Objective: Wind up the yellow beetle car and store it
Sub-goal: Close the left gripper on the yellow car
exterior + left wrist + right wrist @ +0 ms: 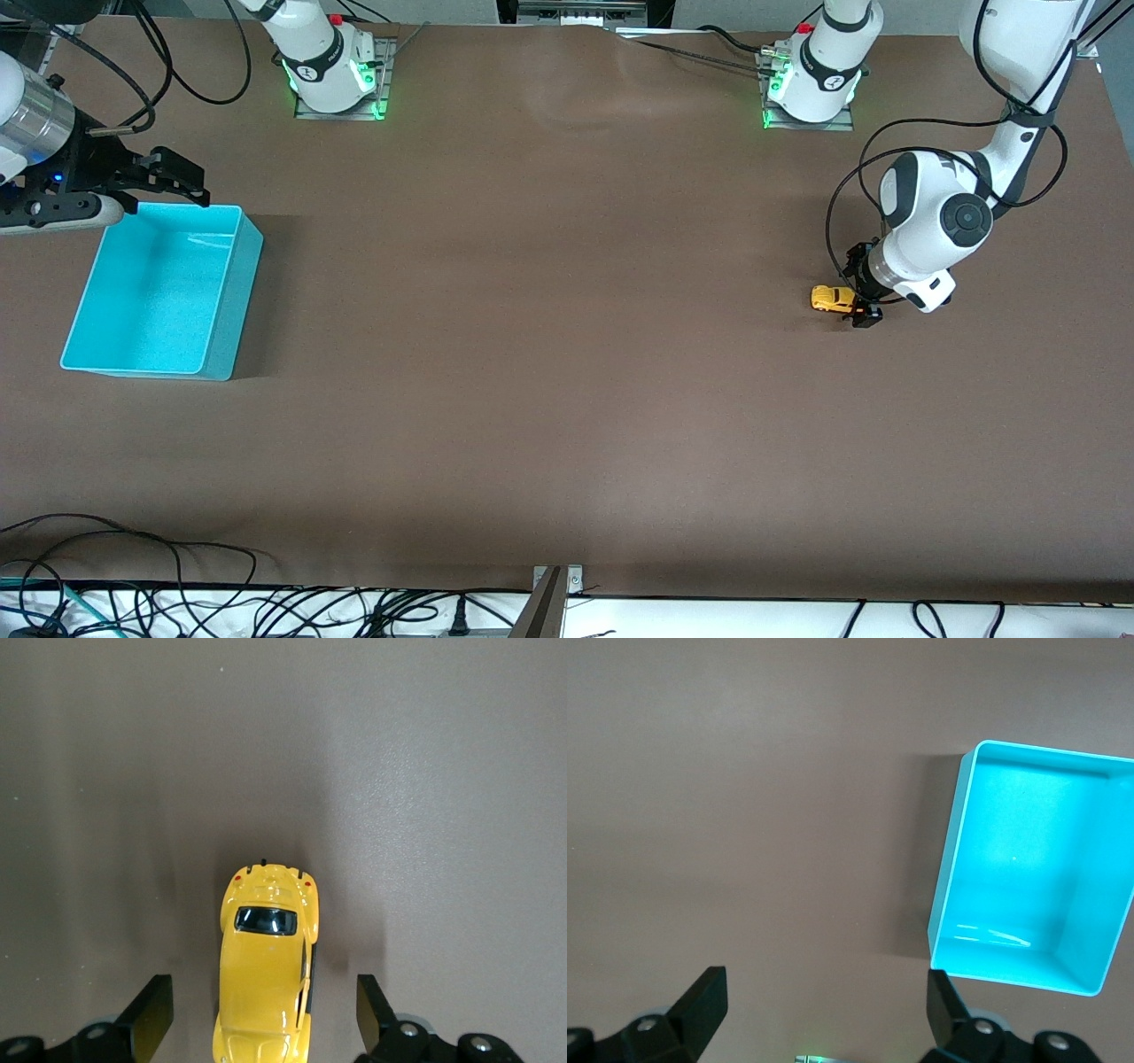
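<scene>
The yellow beetle car (833,299) stands on the brown table toward the left arm's end. In the left wrist view the car (266,974) lies between the two black fingers, with a gap on each side. My left gripper (861,299) (263,994) is open, low at the table, straddling one end of the car. My right gripper (182,180) (824,990) is open and empty, up over the table at the edge of the teal bin that lies farther from the front camera.
An empty teal bin (241,283) stands toward the right arm's end of the table; it also shows in the right wrist view (946,877). Cables lie along the table's edge nearest the front camera (177,567).
</scene>
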Robot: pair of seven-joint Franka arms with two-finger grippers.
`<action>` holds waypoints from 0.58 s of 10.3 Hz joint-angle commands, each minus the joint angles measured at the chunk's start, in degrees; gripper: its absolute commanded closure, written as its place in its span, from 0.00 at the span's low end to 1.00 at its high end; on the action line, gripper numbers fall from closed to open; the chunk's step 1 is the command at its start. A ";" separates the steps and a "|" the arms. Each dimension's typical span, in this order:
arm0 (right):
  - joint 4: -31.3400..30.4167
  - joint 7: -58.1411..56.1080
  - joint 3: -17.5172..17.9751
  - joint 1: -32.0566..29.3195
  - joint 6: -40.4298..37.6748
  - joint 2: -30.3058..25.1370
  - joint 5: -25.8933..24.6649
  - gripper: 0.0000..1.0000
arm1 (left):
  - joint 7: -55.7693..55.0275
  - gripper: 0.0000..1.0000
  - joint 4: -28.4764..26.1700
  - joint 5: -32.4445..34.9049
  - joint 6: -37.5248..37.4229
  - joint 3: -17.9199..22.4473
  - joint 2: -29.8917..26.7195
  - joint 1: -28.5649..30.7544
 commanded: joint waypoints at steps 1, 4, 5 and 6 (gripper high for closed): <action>0.50 -0.28 0.05 -0.33 -0.82 0.03 0.26 0.00 | 0.81 0.20 -1.38 -0.60 0.86 -0.23 -0.85 0.16; 0.50 -0.28 0.05 -0.33 -0.82 0.03 0.26 0.00 | 0.90 0.65 -1.56 -0.60 0.86 -0.23 -1.03 0.16; 0.50 -0.28 0.05 -0.33 -0.82 0.03 0.26 0.00 | 0.99 0.87 -1.56 -0.60 0.86 -0.23 -1.03 0.16; 0.50 -0.28 0.05 -0.33 -0.82 -0.06 0.26 0.00 | 0.99 1.00 -1.56 -0.60 0.77 -0.23 -1.29 0.16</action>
